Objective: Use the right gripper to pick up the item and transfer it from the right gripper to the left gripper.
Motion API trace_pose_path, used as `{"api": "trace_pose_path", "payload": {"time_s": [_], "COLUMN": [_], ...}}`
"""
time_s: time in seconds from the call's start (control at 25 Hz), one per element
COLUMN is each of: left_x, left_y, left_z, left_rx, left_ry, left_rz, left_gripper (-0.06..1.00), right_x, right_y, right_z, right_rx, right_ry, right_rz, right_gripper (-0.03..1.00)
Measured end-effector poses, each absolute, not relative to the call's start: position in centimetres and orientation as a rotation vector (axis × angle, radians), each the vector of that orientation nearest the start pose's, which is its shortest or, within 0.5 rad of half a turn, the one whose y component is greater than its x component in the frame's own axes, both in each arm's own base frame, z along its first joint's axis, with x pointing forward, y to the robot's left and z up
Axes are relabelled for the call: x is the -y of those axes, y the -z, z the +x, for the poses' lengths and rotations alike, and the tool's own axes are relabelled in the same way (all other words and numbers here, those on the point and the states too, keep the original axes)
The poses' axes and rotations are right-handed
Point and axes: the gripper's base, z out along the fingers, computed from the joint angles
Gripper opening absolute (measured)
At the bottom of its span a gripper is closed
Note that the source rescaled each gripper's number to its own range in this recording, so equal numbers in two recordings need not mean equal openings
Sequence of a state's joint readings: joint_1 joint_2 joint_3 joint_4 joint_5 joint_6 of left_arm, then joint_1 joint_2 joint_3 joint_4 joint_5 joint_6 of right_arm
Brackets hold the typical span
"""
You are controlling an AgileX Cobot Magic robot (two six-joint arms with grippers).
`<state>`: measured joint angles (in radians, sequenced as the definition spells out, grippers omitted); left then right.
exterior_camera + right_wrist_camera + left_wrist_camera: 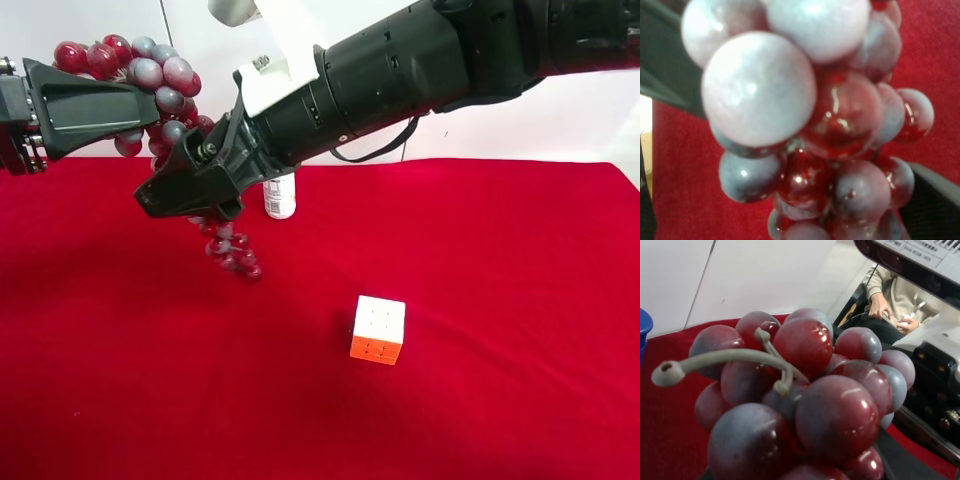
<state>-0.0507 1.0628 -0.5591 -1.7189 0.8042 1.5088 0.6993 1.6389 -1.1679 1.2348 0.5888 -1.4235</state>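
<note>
Fingers (pixel 667 75) of your right gripper (pixel 185 195), the black one on the thick sleeved arm with the white bracket (pixel 275 70), are clenched on the long bunch of small round dark-red and frosty grey-purple grapes (pixel 165 80) about midway along it. The right wrist view shows a dark finger on either side of the fruit. You have the bunch held up over the red cloth-covered bench (pixel 500 400): its lower end hangs below the right gripper, and its upper end rises to the long flat tapering black fingers (pixel 90 100) of your left gripper (pixel 150 100). Those fingers are clamped on the grapes. Close up, the grapes are glossy, some clear red, others clouded pale, and a bare grey stem (pixel 725 357) curls out of the upper end.

Behind the right gripper a small white plastic bottle (pixel 280 198) stands upright on the bench, its top hidden by the arm. You cannot see what it holds, and its label is too small to read. A white-topped, orange-sided puzzle cube (pixel 379 329) sits well apart, nearer the camera. Small dark print on a white label (pixel 920 250) in the left wrist view is too blurred to read.
</note>
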Motion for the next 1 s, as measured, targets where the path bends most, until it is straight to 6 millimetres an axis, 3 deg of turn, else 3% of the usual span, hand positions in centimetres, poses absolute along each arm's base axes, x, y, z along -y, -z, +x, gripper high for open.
{"api": "trace_pose_path", "payload": {"time_s": [0.44, 0.76, 1.0], "left_x": [7.5, 6.9, 6.1], "left_y": [-29.1, -28.8, -29.7], "left_z": [19.3, 19.8, 20.8], "left_rx": [-1.821, -1.855, -1.882], "left_ry": [0.949, 0.86, 0.7], "left_rz": [0.366, 0.298, 0.302], "left_gripper": [0.01, 0.01, 0.01], "right_x": [-24.1, -19.6, -15.3], "right_y": [-33.3, -36.1, -37.3], "right_z": [22.3, 19.6, 16.9], "right_rx": [-1.795, -1.972, -2.21], "right_ry": [-0.744, -0.516, -0.324], "right_rz": [-1.251, -1.207, -1.133], "right_gripper": [0.92, 0.92, 0.92]}}
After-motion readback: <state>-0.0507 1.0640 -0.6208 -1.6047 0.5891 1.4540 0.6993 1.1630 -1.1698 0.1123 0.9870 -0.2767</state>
